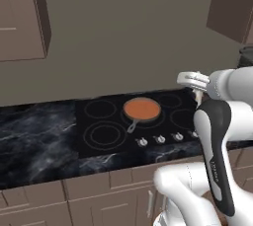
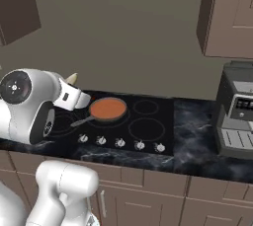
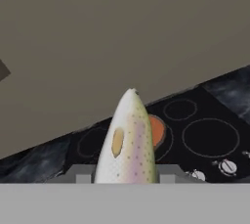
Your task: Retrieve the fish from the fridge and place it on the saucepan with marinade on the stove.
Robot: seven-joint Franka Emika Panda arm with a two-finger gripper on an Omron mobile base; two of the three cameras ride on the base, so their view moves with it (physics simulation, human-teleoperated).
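A dark marbled bench (image 1: 34, 136) under brown cabinets carries the flat black glass stove (image 1: 133, 121), seen from the left base. On it sits the small round dark saucepan (image 1: 142, 110), filled with flat orange-brown marinade (image 1: 142, 107).

From the right base, the hand (image 2: 74, 88) is seen beside the saucepan's left rim, a pale tip showing above it.

In the hand view, the slim pale spotted fish (image 3: 128, 142) is pinched between the fingers, above the stove. The carrying step is judged under way; a forward reach over the saucepan is called for next.
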